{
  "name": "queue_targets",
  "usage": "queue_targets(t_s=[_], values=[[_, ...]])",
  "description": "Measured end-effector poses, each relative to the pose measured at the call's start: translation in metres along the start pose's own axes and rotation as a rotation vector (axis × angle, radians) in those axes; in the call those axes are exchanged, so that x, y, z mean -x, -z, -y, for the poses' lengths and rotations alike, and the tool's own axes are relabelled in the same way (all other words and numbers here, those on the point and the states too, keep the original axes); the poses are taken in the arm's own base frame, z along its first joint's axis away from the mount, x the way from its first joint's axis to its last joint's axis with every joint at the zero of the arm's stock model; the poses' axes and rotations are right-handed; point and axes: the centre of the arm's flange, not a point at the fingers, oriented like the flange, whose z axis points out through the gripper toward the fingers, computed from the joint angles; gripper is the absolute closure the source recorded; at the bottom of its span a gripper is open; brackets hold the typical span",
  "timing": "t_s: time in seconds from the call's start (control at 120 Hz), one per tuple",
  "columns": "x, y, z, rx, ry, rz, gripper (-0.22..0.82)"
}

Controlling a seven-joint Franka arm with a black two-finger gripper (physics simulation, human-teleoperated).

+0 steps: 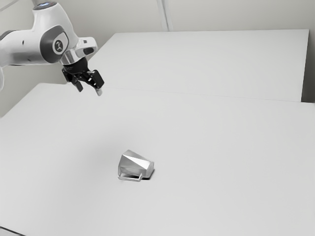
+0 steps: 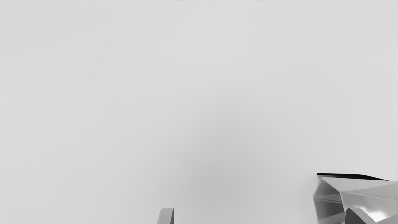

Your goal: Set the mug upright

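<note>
The mug [image 1: 136,164] is closest in the exterior view, lying on its side on the counter [image 1: 221,162], so it isn't standing up as it should. Its wide, open mouth [image 2: 329,202] points to about 9 o'clock in the exterior view, and its handle [image 1: 129,178] sits low, near 7 o'clock on the mug. The sides slope, so I think a squeeze near the mouth could make it slip out or roll. If a finger comes down on the handle, it could push the mug away or spin it round. Letting go while it still leans could tip it over again. The fingers [image 2: 166,217] are wide apart with nothing held between them. They are farther back, at about 11 o'clock from the mug, high up and well away from it. One could bump the rim if they go down without lining up first. The arm [image 1: 29,46] comes in from about 10 o'clock in the exterior view, then bends at the wrist so the fingers point mostly down. A pale wall [image 1: 221,14] is farthest back.
</note>
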Motion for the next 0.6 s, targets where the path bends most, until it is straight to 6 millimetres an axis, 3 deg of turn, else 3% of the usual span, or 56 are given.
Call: queue_targets(t_s=[0.108, 0.175, 0.308, 0.458, 0.525, 0.6], values=[[0.003, 0.004, -0.011, 0.003, -0.019, -0.004, 0.00], [0.012, -0.004, -0.021, 0.020, -0.031, 0.019, 0.00], [0.030, -0.052, -0.041, 0.183, -0.018, 0.088, 0.00], [0.045, -0.116, -0.049, 0.356, 0.013, 0.155, 0.00], [0.054, -0.136, -0.039, 0.414, 0.040, 0.164, 0.00], [0.066, -0.158, -0.011, 0.472, 0.103, 0.164, 0.00]])
